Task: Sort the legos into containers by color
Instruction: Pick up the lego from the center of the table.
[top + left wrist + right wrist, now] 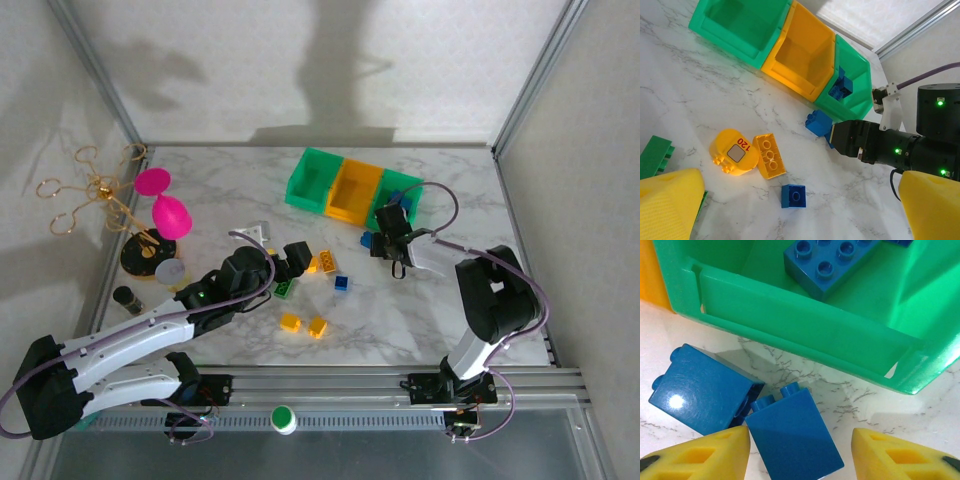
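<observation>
A small blue studded plastic brick [785,425] lies on the marble table [920,415] between the yellow fingers [890,455] of the right gripper [799,440]. It sits close against the left finger, with a gap at the right one, so the jaws stand apart and grasp nothing. A second blue brick [700,395] touches it just to the gripper's left. Straight ahead stands the green plastic bin [805,335], with a blue brick [827,262] inside. The right arm reaches low and forward, the wrist tipped down.

The left gripper [290,258] is spread wide and empty. Ahead of it lie a small blue square brick [793,196] and a yellow-orange brick [769,156]. That arm stretches flat across the table.
</observation>
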